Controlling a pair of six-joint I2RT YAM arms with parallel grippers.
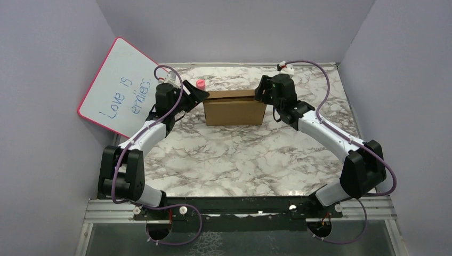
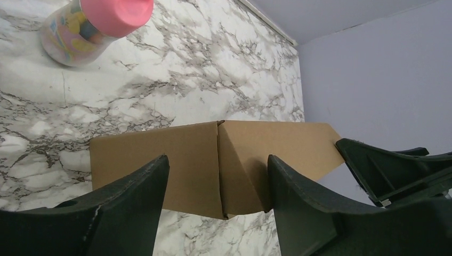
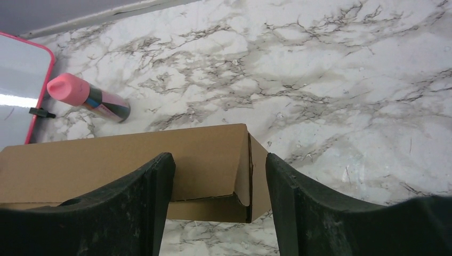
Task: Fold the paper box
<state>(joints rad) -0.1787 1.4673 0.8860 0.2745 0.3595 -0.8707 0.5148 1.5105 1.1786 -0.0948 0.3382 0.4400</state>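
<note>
On table [image 1: 240, 160] toward 12 o'clock, box [image 1: 234, 109] flanked by left claw [image 2: 217, 162] at 9 o'clock and right claw [image 3: 219, 160] at 3, both spread wide astride corners.

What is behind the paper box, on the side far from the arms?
A small pink-capped bottle is on the marble table behind the left corner of the paper box. The table right against its back wall is visible.

It looked like a robotics lab test cell: plain lavender panels [image 1: 234, 26] boxed in a marble-patterned table [image 1: 240, 160] on three sides, and two cabled robot arms [image 1: 133, 144] were bolted to a metal rail [image 1: 106, 212] along its near edge.
</note>
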